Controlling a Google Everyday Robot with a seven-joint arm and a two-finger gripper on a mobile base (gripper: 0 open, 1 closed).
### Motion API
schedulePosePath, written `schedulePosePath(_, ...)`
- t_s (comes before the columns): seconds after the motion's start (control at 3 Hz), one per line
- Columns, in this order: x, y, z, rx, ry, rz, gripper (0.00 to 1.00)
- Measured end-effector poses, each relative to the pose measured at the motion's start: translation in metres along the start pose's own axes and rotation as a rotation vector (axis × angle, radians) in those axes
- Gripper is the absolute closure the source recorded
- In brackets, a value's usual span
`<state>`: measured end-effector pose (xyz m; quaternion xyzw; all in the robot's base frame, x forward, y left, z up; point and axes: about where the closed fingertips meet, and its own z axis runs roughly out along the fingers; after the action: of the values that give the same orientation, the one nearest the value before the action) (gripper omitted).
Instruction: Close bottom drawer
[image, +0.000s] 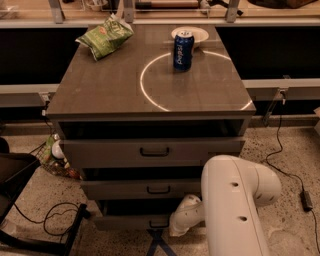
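Bottom drawer (125, 221), low centre of frame: narrow grey front, small dark bar handle, dark gap above. Your gripper (176, 228) sits at its right end; you cannot tell its grasp state.

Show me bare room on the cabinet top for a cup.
Bare: the front half of the grey cabinet top, and between the green chip bag and blue soda can. Crowded: the back right, can beside white plate. The hand is low at the grey bottom drawer.
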<state>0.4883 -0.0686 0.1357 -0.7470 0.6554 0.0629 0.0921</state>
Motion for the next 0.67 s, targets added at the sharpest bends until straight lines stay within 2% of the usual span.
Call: schedulePosePath(0.67,0.0121,-0.0207,-0.0049,0.077,-0.009,0.072,1.00)
